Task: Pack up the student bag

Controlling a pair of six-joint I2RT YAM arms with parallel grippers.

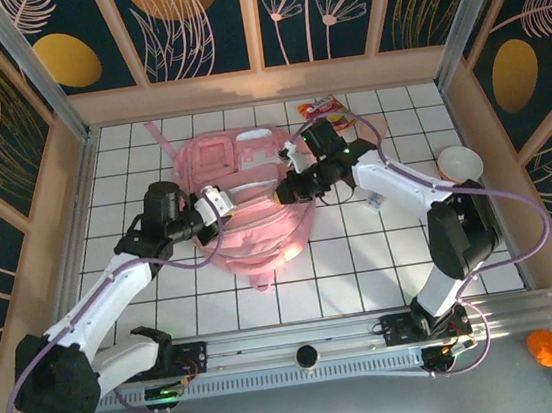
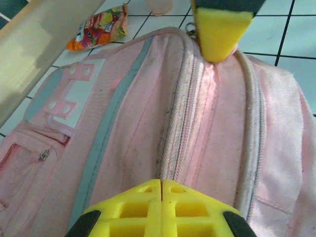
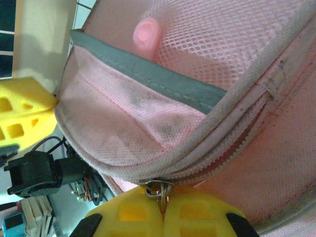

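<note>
The student bag [image 1: 251, 209] lies mid-frame on the surface [image 1: 364, 266], its zip seemingly closed, the right gripper [image 1: 285, 194] clamped on the zip pull [image 3: 159, 190], the left gripper [image 2: 161, 192] pressed shut at the seam, and a snack packet [image 1: 327, 110] lying outside at upper middle, so packing seems barely begun.

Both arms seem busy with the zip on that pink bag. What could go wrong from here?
1. The right fingers pinch only the tiny metal zip pull, so it could slip free.
2. The backpack is soft, and the left fingers are shut right by its zip; if they hold little fabric, the whole bag may slide instead of the zip moving.
3. The snack packet lies outside the bag and could get left behind.
</note>
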